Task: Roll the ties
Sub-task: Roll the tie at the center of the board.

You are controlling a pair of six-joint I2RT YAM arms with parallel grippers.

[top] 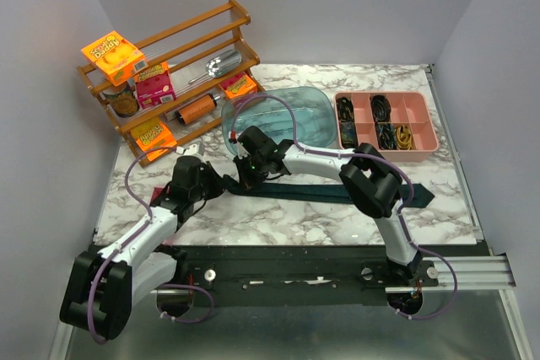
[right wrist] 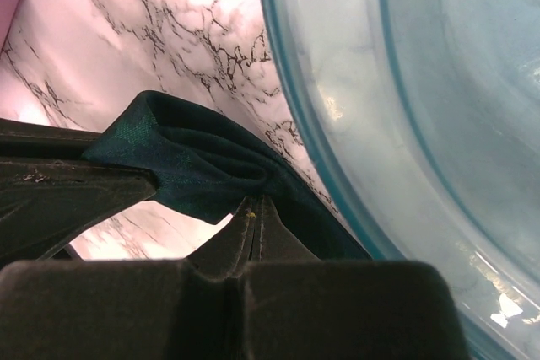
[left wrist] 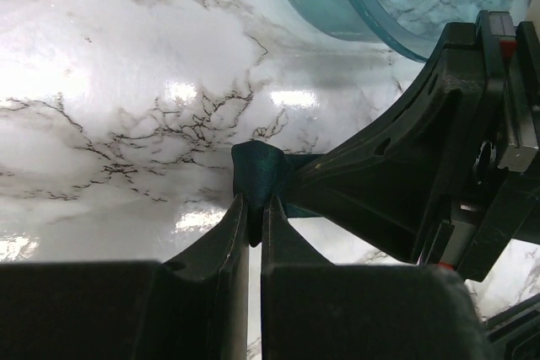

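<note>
**Both grippers meet on one end of the tie**

We see the left gripper (left wrist: 255,208) with its fingers (left wrist: 232,242) drawn almost together, only a thin slit between them. They pinch a small upright fold of the dark teal tie (left wrist: 257,173) right at the tips. The fold bulges just ahead of the fingertips and rests on the marble table (top: 295,217).

The right gripper (right wrist: 256,206) comes in from the left gripper's right side, and one of its dark fingers reaches the same fold. Its own fingers (right wrist: 283,246) are pressed tight together. In its wrist view the fabric looks caught at their very tips. A loose, rounded pleat of the tie swells just in front of them, and a strip of cloth runs back along the right side of the fingers.

In the overhead view the two grippers sit nearly touching each other. From them the rest of the tie runs away flat across the table, passing under the right arm, and its broader end lies well apart from both grippers.

The blue tub (right wrist: 405,124) stands just beside the right gripper, its curved wall close against the fingers' right side. For the left gripper it lies ahead and to the right.

A pink tray (top: 388,151) sits beyond the tub, and a wooden rack (top: 169,65) stands farther off, beyond the left gripper.
</note>
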